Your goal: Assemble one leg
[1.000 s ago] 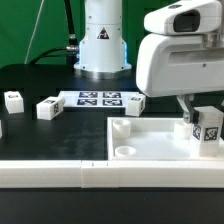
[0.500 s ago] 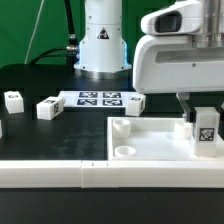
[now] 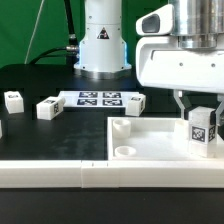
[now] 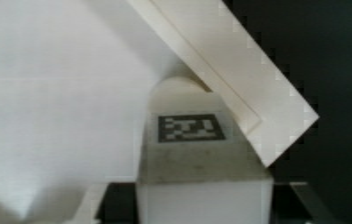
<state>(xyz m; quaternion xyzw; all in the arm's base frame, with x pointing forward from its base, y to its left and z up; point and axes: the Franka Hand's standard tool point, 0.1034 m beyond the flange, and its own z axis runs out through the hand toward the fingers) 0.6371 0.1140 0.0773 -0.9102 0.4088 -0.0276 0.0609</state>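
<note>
My gripper (image 3: 201, 116) is at the exterior view's right, over the near right corner of the large white panel (image 3: 150, 138). It is shut on the leg (image 3: 205, 130), a small white post with a black-and-white tag facing the camera, held upright at that corner. In the wrist view the leg (image 4: 199, 150) fills the middle between my dark fingers (image 4: 120, 200), with the gripper (image 4: 205, 202) closed against its sides. The panel's rim (image 4: 244, 70) runs diagonally behind it. Whether the leg's foot sits in a socket is hidden.
Four loose white legs lie on the black table: one, one (image 3: 13, 100), one (image 3: 48, 108), one (image 3: 135, 102). The marker board (image 3: 98, 98) lies between them. The robot base (image 3: 103, 40) stands behind. A white rail (image 3: 50, 172) runs along the front. A round socket (image 3: 124, 150) shows in the panel.
My wrist has turned and the hand's body with it. The leg is now in my grip at the same corner, its tag face slightly turned.
</note>
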